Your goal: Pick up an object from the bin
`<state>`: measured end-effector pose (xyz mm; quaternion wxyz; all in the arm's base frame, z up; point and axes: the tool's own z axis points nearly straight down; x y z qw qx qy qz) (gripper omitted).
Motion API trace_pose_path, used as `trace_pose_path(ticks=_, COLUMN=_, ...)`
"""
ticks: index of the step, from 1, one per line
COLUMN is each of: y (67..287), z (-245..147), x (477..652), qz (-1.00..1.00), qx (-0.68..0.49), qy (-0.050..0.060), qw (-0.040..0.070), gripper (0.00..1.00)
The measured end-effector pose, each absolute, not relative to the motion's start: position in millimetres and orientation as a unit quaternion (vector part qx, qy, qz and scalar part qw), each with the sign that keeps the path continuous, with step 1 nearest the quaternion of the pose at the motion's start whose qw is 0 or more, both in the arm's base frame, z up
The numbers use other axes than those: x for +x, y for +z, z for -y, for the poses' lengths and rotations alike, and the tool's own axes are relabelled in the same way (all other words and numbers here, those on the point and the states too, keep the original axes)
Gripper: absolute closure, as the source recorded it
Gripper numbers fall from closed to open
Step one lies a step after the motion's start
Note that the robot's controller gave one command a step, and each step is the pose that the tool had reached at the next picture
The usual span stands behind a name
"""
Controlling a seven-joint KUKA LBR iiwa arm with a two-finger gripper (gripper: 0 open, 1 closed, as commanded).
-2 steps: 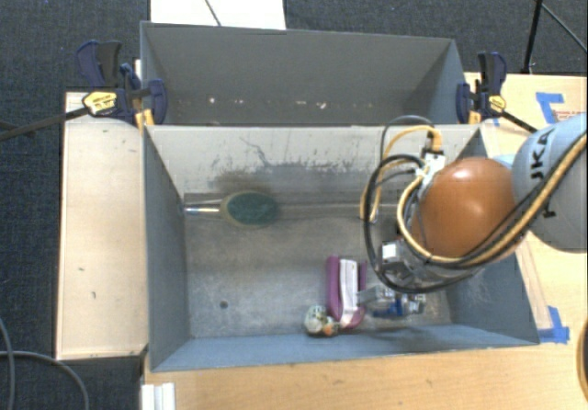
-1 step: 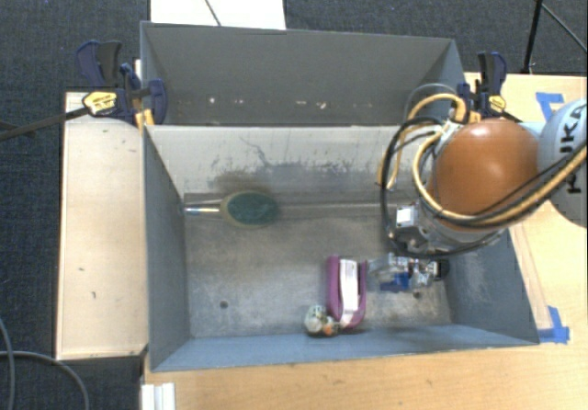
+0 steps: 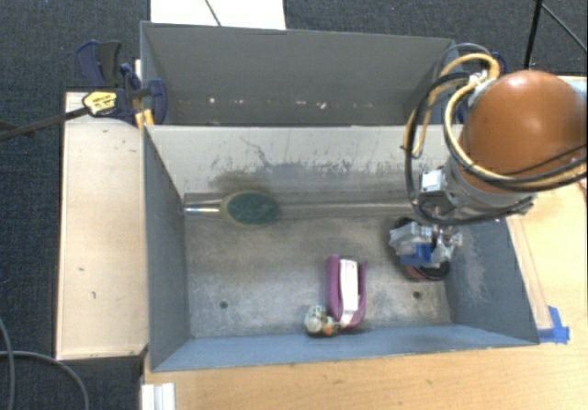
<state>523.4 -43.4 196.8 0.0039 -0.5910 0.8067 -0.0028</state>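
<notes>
**Q:** Which container are you working in?

**A:** I am working in one grey metal bin (image 3: 165, 233). I am reaching in from the right, and my gripper (image 3: 424, 247) is hanging low over the right end of the floor, near the right wall.

**Q:** What is lying in it, counted?

**A:** I am counting four things, one of each kind.
1. One teal oval brush (image 3: 251, 209) with a silvery handle is lying at the back left, along the foot of the back wall, with the handle pointing left.
2. One purple-and-white thing (image 3: 345, 290), long and narrow, is lying front centre with its length running front to back.
3. One small roundish pale thing (image 3: 319, 322) is sitting just beside the front left end of the purple one, against the front wall.
4. One small dark-and-blue thing (image 3: 424, 267) is lying right under my gripper.

**Q:** Where is the thing you are over?

**A:** It is the dark-and-blue one, at the right end of the floor. It is lying well apart from the brush and near the purple-and-white thing, to that thing's right.

**Q:** What is your grip state?

**A:** I am recording that I cannot tell. My own wrist is covering that spot, so I am not logging whether I am open, closed or holding it.
</notes>
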Motion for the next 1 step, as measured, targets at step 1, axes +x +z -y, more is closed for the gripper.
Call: trace_pose_path(ticks=1, y=234.9, z=44.2, x=516.9, qz=-0.817, qx=-0.576, qy=-0.001, qw=0.003, gripper=1.00)
